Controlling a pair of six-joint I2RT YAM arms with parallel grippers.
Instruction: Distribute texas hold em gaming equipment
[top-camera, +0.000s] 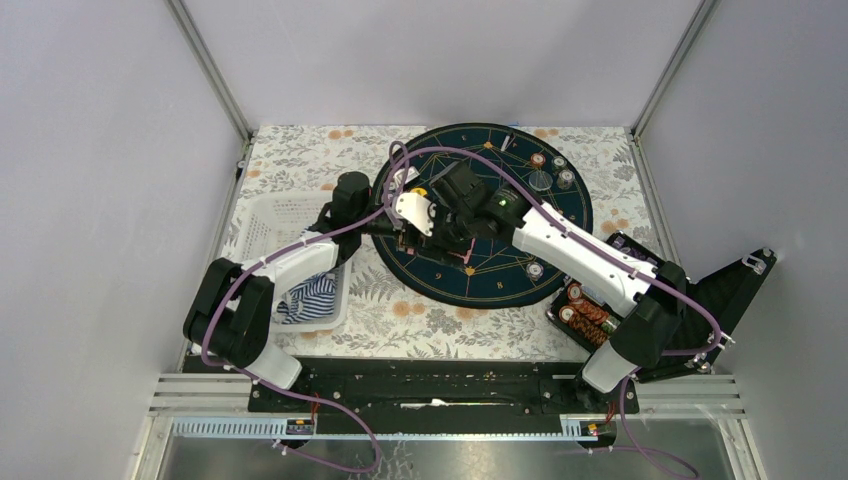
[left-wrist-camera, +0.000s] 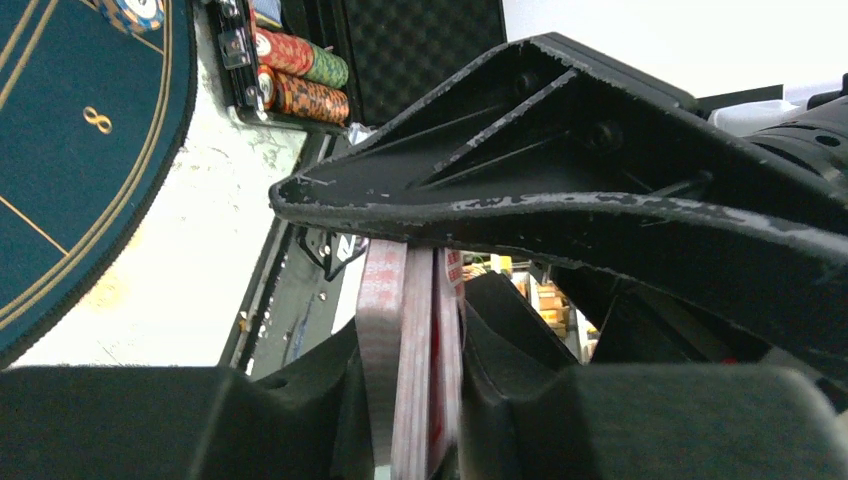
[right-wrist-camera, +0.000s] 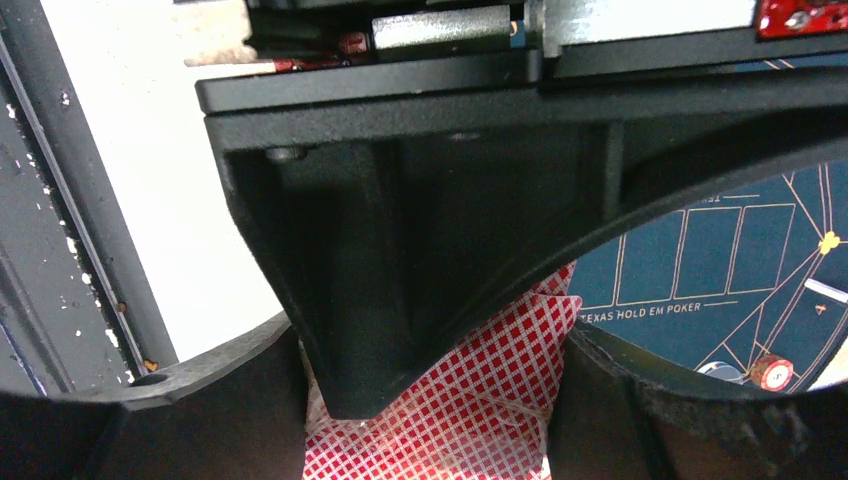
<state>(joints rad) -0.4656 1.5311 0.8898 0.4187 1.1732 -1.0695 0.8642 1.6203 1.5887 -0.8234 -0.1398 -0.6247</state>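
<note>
Over the round dark blue mat (top-camera: 500, 275) my two grippers meet. The left gripper (top-camera: 405, 232) (left-wrist-camera: 415, 400) is shut on a stack of red-backed playing cards (left-wrist-camera: 410, 340), seen edge-on between its fingers. The right gripper (top-camera: 440, 235) (right-wrist-camera: 430, 420) reaches in from the opposite side. The same cards (right-wrist-camera: 500, 400) span the gap between its two fingers, touching both, with a black left finger (right-wrist-camera: 400, 250) crossing in front. Small chip stacks (top-camera: 552, 168) stand at the mat's far right, and one stands nearer.
A black case (top-camera: 640, 255) lies open at the right, with rows of chips (top-camera: 585, 312) (left-wrist-camera: 300, 72) in it. On the left, a white basket (top-camera: 275, 215) holds a striped blue-white cloth (top-camera: 305, 297). A floral cloth (top-camera: 440, 320) covers the table.
</note>
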